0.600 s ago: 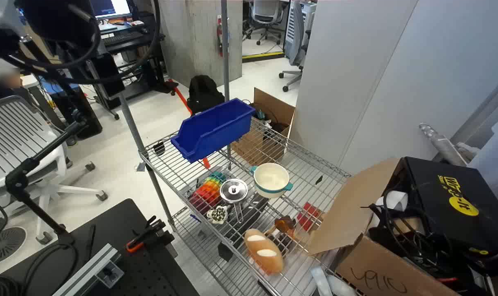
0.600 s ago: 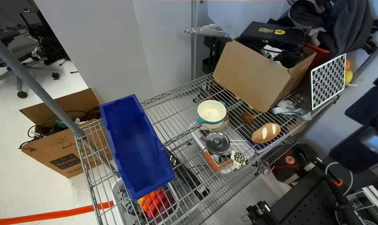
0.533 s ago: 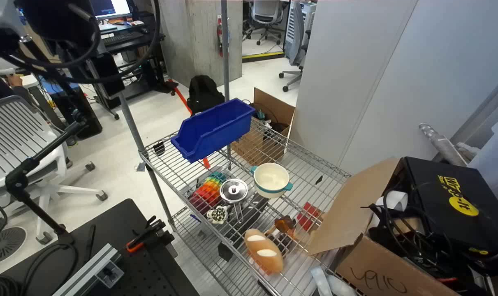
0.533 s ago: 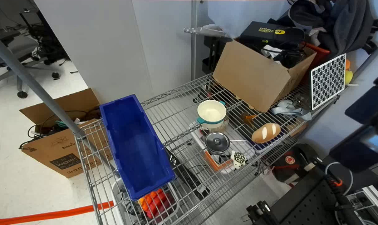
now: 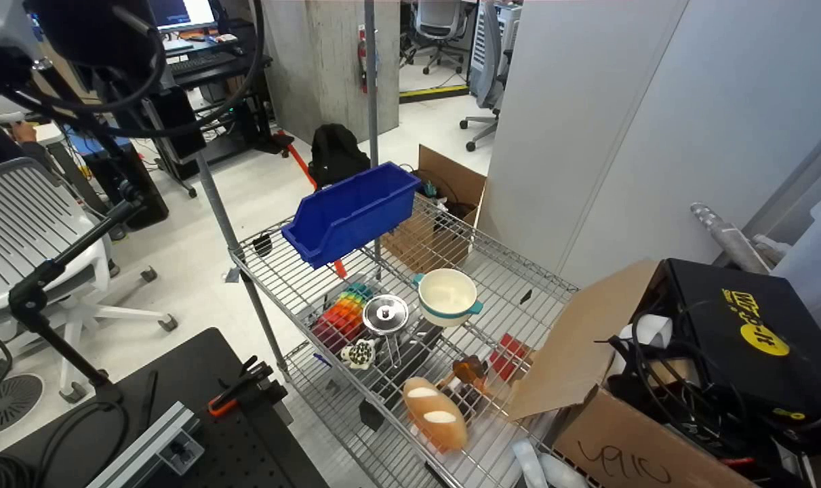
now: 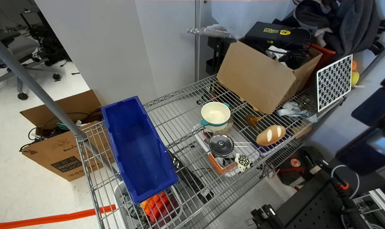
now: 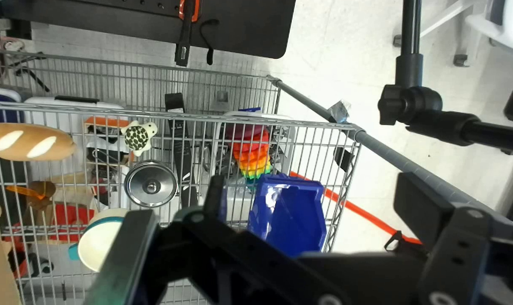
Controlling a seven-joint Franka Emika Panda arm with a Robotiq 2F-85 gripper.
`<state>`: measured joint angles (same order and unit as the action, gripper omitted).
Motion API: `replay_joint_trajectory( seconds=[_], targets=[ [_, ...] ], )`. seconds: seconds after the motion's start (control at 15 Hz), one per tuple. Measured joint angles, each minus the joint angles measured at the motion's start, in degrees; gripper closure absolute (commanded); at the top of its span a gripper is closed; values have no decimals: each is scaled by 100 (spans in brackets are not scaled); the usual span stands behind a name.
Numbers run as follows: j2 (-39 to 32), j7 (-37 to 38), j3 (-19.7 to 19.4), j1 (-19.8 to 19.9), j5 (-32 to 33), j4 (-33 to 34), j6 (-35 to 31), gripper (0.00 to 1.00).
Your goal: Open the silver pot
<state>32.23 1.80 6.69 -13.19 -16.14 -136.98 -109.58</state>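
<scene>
The silver pot [image 5: 385, 314] stands on the wire shelf with its lid on and its knob upward; its thin handle points away from it. It also shows in an exterior view [image 6: 221, 145] and in the wrist view [image 7: 151, 184], left of my jaws. My gripper [image 7: 320, 203] is open and empty in the wrist view, its fingers wide apart and well above the shelf. The gripper is apart from the pot. I cannot make out the fingers in either exterior view.
A cream bowl [image 6: 215, 114] with teal handles stands beside the pot. A turtle toy [image 6: 243, 162] and a bread loaf [image 6: 271, 135] lie near it. A blue bin [image 5: 351, 215] and an open cardboard box [image 6: 259, 79] stand on the shelf. A post [image 5: 373, 102] rises at a shelf corner.
</scene>
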Motion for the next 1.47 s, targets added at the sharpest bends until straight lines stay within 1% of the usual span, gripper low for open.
replay_joint_trajectory(
  seconds=[0.13, 0.27, 0.67, 0.93, 1.2, 1.47],
  targets=[
    [-27, 0, 5, 44, 0, -8, -73, 0],
    [-146, 0, 2, 159, 12, -11, -322, 0],
    [-850, 1, -52, 627, 120, -3, -1363, 0],
    [-1441, 1, -108, 841, 258, 6, -2103, 0],
    [-2239, 162, -127, 997, 683, 34, -2836, 0],
    [-3118, 637, -150, 1085, 1307, 191, -3230, 0]
  ],
)
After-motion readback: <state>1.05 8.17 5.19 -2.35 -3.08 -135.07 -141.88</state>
